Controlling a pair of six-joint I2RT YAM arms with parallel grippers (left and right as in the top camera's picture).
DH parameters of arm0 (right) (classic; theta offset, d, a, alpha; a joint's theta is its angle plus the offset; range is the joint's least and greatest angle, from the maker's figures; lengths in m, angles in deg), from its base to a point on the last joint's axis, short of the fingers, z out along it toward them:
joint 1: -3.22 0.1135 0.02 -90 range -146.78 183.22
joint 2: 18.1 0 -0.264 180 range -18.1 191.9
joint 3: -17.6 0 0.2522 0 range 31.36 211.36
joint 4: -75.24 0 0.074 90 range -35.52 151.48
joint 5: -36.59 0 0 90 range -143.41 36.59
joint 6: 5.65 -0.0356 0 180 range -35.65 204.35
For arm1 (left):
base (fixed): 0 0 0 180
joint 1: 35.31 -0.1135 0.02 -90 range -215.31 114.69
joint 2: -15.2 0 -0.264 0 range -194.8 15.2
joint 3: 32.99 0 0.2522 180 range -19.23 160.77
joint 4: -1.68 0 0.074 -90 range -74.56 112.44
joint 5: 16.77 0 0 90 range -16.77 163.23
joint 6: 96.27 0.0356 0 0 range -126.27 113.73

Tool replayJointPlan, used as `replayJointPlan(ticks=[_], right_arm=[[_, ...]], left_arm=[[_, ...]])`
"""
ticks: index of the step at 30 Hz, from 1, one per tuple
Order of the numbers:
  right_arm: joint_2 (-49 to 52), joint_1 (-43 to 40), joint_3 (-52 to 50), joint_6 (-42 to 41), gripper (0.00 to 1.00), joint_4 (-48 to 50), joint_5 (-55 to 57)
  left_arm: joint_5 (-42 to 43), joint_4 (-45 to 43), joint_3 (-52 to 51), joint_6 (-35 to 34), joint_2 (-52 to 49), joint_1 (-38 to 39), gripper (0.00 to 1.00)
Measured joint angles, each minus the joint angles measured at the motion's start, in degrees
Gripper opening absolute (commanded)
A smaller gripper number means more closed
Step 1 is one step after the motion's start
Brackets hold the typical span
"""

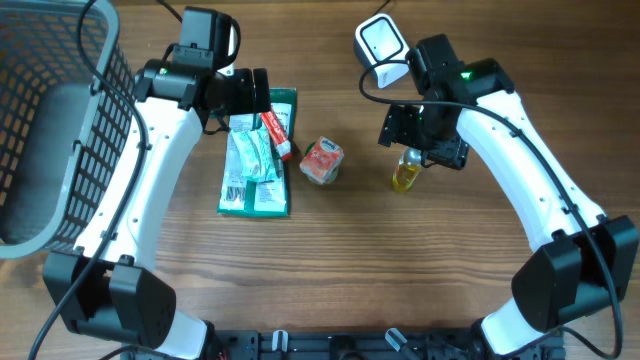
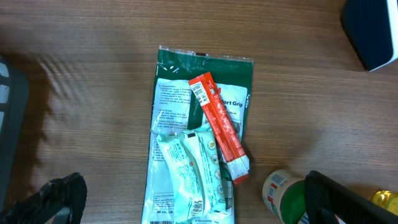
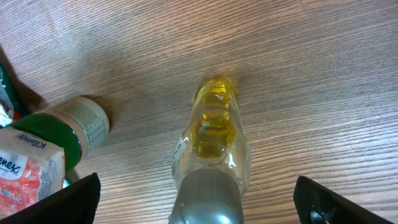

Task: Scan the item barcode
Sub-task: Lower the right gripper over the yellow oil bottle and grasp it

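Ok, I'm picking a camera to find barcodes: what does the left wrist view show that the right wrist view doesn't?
Left wrist only: the red stick with its barcode, and the pale sachets. Right wrist only: the Kleenex pack. Both: the green-lidded jar and the yellow bottle, just a sliver in the left.

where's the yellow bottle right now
In the overhead view, on the robot's right side, the yellow bottle sits beneath the open right gripper, just right of the tissue pack.

Dark mesh basket point(image 1: 97, 150) — far left of the wood-grain table point(image 1: 350, 270) — tall-walled, open-topped.
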Motion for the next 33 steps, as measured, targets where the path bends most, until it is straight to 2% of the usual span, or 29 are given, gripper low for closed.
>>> replayJointPlan(ticks=[19,26,33], right_arm=[[0.0,0.0,-0.3,0.0,1.00,-1.9,0.0],[0.0,0.0,-5.8,0.0,1.00,2.5,0.0],[0.0,0.0,-8.0,-0.2,0.91,5.6,0.0]], left_arm=[[0.0,0.0,0.0,0.0,0.0,0.0,1.00],[0.0,0.0,0.0,0.0,0.0,0.0,1.00],[0.0,0.0,0.0,0.0,0.0,0.0,1.00]])
